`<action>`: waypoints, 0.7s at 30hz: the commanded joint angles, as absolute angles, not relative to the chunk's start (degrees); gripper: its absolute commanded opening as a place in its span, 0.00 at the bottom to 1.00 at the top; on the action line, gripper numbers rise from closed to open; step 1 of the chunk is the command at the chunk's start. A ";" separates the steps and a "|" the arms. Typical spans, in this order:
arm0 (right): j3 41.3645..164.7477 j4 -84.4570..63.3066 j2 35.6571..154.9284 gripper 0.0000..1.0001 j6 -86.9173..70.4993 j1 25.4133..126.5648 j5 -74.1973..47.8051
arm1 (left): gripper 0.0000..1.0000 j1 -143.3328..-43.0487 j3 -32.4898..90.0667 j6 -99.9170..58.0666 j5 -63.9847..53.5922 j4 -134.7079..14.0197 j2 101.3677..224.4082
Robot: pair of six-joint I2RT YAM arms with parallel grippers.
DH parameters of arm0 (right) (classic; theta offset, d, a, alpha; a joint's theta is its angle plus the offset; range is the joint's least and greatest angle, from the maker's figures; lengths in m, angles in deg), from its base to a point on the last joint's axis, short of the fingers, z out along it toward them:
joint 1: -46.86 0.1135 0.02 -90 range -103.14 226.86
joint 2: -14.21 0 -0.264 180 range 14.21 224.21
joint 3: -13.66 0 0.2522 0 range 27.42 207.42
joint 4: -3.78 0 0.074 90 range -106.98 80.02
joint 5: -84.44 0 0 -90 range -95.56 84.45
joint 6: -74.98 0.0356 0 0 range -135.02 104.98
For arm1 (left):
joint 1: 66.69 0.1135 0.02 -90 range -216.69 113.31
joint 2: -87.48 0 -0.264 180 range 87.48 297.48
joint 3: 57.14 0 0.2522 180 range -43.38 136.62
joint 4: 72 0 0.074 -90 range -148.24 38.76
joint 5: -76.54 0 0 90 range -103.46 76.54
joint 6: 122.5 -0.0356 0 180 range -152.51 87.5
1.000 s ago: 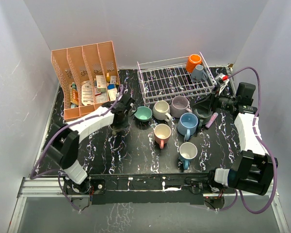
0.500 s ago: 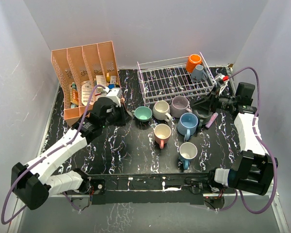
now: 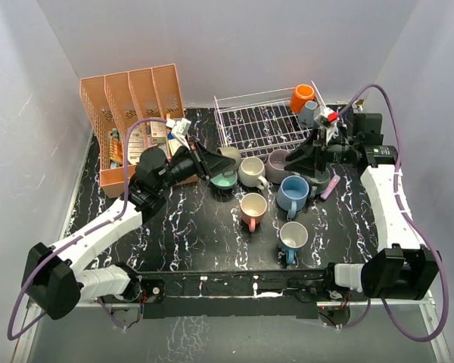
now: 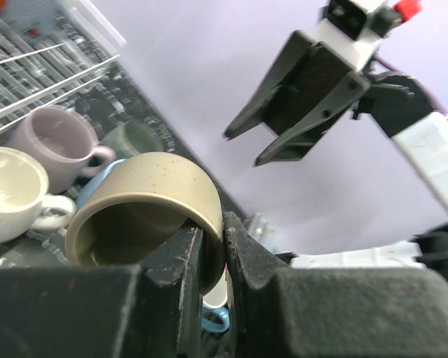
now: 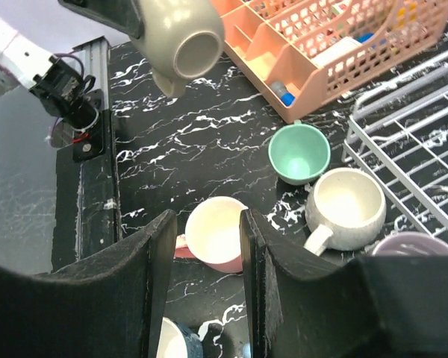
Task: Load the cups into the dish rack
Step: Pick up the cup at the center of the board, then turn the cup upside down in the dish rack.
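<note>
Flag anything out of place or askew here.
A small pink stick lies on the black marbled table near the light blue mug; it is no cup. In the white wire dish rack, the orange mug and grey-blue mug lean tipped in the far right corner, not upright. The left gripper holds a speckled olive mug sideways, aloft.

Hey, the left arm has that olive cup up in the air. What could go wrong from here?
1. The left hand pinches only the wall of the olive cup at its rim, and the cup is tilted. It may slip and drop onto cups below, such as the teal cup.
2. The right hand hangs open close by, facing it. The two arms might collide on the way to the dish rack.
</note>
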State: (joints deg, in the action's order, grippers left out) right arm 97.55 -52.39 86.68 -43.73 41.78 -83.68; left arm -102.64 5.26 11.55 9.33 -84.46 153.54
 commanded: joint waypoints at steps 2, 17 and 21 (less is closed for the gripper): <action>105.00 -62.61 85.76 0.42 -52.66 46.04 -81.70 | 0.00 -102.29 7.15 22.90 17.50 -110.78 154.68; 82.00 1.46 62.76 0.62 -8.88 53.47 -76.39 | 0.00 -102.29 9.07 38.15 22.27 -146.91 163.42; 81.59 -0.86 62.92 0.61 -8.56 55.45 -73.46 | 0.00 -102.37 10.36 38.64 23.90 -150.93 165.46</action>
State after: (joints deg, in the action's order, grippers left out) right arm 82.23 -10.47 62.33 -15.41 54.02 -77.65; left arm -102.50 6.55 37.43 22.09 -138.25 165.08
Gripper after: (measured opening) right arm 0.612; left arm 0.112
